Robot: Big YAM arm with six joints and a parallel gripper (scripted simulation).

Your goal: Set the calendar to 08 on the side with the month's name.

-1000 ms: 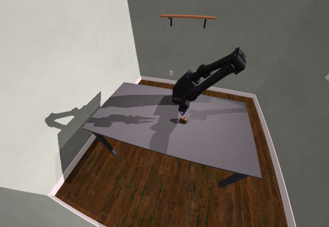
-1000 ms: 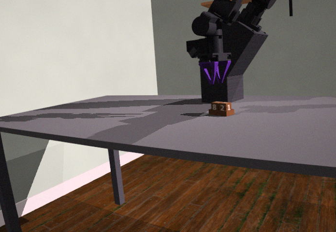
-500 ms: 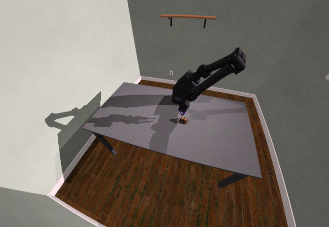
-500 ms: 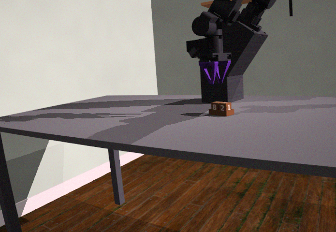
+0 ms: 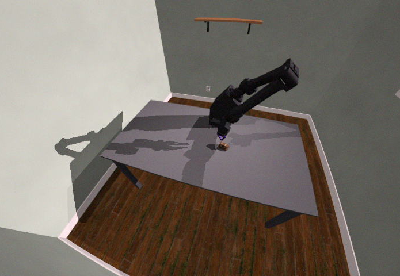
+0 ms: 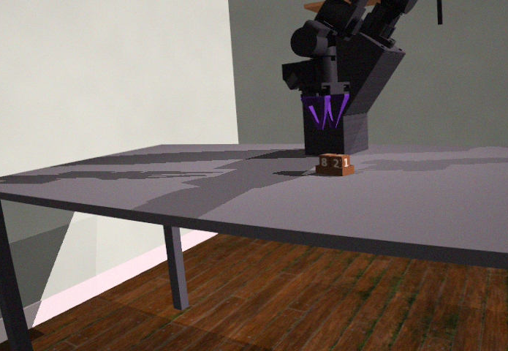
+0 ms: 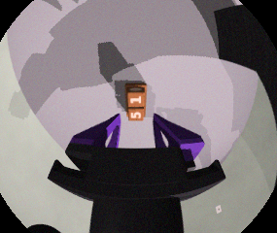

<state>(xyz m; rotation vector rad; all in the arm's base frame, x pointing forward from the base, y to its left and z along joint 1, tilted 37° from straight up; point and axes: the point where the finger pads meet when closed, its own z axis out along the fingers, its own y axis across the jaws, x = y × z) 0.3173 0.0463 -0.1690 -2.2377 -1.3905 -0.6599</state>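
The small wooden calendar stands on the grey table just in front of the arm's base. Its brown tray holds two cubes side by side. In the exterior view the faces toward the camera show 8, 2 and 1. It also shows in the top view and in the wrist view, where a 1 shows on a top face. My gripper hangs straight above the calendar with its purple fingers partly open and nothing between them. It also shows in the top view and in the wrist view. I cannot see the month's name.
The arm's dark base block stands right behind the calendar. A wooden shelf hangs on the far wall.
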